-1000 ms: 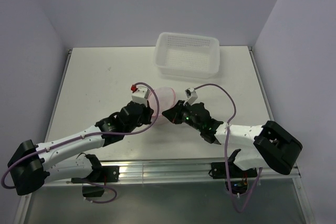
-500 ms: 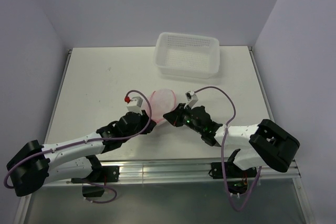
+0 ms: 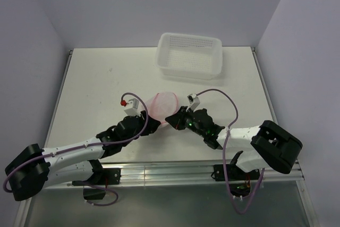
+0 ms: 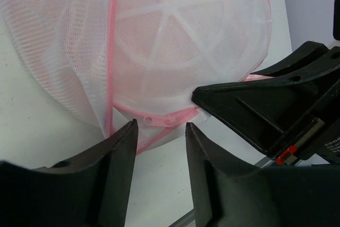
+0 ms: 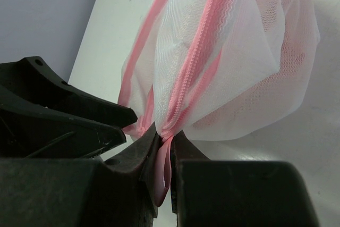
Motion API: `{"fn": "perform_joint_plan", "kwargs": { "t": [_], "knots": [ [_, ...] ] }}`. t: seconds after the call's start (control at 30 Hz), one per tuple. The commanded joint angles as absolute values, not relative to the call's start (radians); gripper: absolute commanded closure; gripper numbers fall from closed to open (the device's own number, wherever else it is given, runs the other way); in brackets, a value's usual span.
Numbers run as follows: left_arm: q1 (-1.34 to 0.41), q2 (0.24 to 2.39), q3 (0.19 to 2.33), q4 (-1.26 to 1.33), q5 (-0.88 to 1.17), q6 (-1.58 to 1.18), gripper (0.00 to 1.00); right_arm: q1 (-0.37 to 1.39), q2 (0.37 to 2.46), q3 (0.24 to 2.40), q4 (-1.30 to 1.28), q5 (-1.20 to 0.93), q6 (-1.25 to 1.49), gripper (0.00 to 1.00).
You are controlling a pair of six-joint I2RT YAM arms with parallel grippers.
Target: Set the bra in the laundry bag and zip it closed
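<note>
Top external: laundry bag lies mid-table, white basket well apart at the far edge; right gripper pinches its zipper rim; left gripper gapes just beside; bra only a pink blur behind mesh.

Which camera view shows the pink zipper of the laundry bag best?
Right wrist: the zipper shows its teeth close up, running into the shut right gripper. Left wrist shows the pink zipper pull between the open fingers; top, just the small laundry bag.
</note>
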State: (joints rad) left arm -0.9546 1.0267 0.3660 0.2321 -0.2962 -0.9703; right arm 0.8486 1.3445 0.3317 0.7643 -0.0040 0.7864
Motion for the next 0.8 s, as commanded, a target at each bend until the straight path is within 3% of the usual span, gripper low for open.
{"fn": "perform_joint_plan", "kwargs": {
  "t": [0.0, 0.33, 0.77],
  "knots": [
    [-0.953, 1.052, 0.37, 0.288, -0.278, -1.014, 0.51, 0.859, 1.341, 0.331, 0.807, 0.015, 0.77, 1.0],
    [-0.953, 1.077, 0.351, 0.345, -0.287, -1.031, 0.55, 0.862, 1.338, 0.327, 0.816, 0.011, 0.775, 1.0],
    [-0.953, 1.091, 0.301, 0.471, -0.322, -1.048, 0.74, 0.864, 1.345, 0.325, 0.825, 0.005, 0.782, 1.0]
  ]
}}
